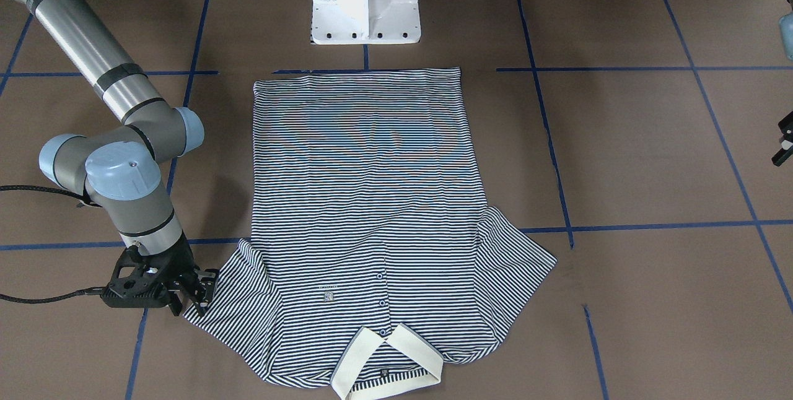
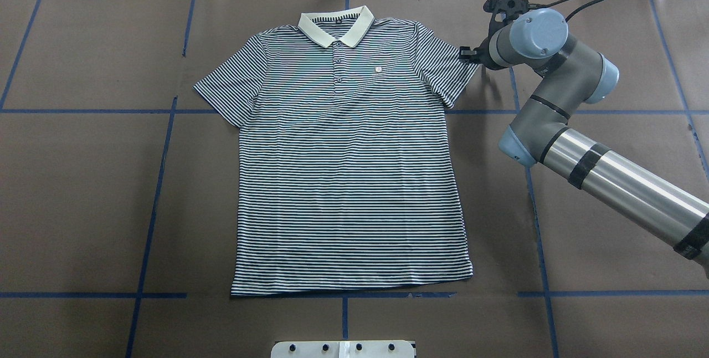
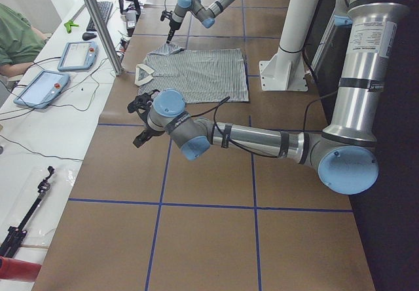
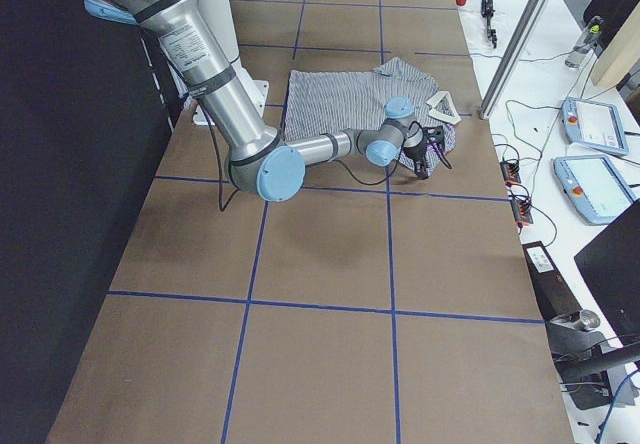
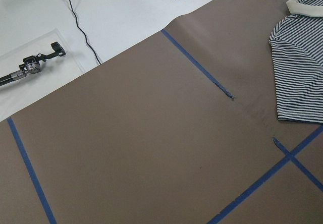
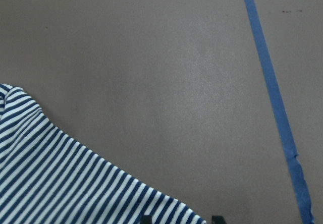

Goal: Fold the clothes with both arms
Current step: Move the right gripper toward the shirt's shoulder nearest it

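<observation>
The polo shirt (image 1: 365, 202) lies flat (collar nearest), jaws of the right arm (image 1: 124, 158) at one sleeve.

Navy-and-white striped polo shirt (image 2: 354, 180) (cream collar (image 2: 313, 26)), brown table (image 2: 83, 192), blue tape (image 2: 83, 110)

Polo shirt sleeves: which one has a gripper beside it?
The sleeve on the robot's right: the right gripper is at its outer edge. The other sleeve lies alone.

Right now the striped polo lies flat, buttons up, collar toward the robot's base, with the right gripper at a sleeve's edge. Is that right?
Not quite: the collar points away from the white base; the hem is nearest it. The polo does lie flat, buttons up, with the right gripper at a sleeve's edge. The exterior front-facing view shows it.
</observation>
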